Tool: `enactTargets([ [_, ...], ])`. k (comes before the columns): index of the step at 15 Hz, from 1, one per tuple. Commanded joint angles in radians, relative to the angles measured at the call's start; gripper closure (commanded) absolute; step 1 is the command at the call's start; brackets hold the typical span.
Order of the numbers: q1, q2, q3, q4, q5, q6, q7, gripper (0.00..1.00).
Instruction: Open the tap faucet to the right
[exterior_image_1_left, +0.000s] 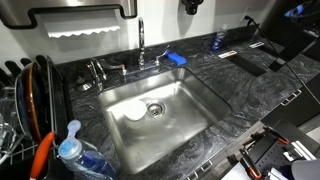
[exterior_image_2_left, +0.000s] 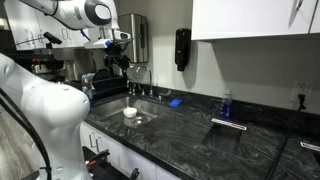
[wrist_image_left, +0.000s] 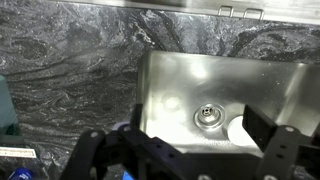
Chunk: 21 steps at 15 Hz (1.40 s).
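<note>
In an exterior view the tool (exterior_image_2_left: 118, 58) hangs up and to the left of the tap faucet (exterior_image_2_left: 147, 76), apart from it. In the wrist view its fingers (wrist_image_left: 85, 160) stand wide apart with nothing between them. The faucet is slim, shiny chrome with a narrow arched spout, and it stands at the back rim of the steel sink (exterior_image_1_left: 195, 105). To its right lie a blue sponge (exterior_image_1_left: 176, 59) and a blue bottle (exterior_image_1_left: 215, 41). The desk (exterior_image_1_left: 250, 95) is dark marbled stone, with white cabinets (exterior_image_2_left: 255, 20) above.
</note>
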Motion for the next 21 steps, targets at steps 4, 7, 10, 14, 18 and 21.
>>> enactTargets([
  [4,0.032,0.168,-0.071,0.045,-0.094,0.23,-0.303,0.0],
  [7,0.06,0.274,-0.1,0.069,-0.112,0.365,-0.444,0.0],
  [10,0.105,0.368,-0.145,0.105,-0.106,0.481,-0.597,0.0],
  [14,0.123,0.466,-0.17,0.175,-0.152,0.549,-0.783,0.0],
  [18,0.106,0.456,-0.152,0.172,-0.156,0.545,-0.797,0.0],
  [21,0.107,0.453,-0.15,0.171,-0.156,0.545,-0.79,0.0],
])
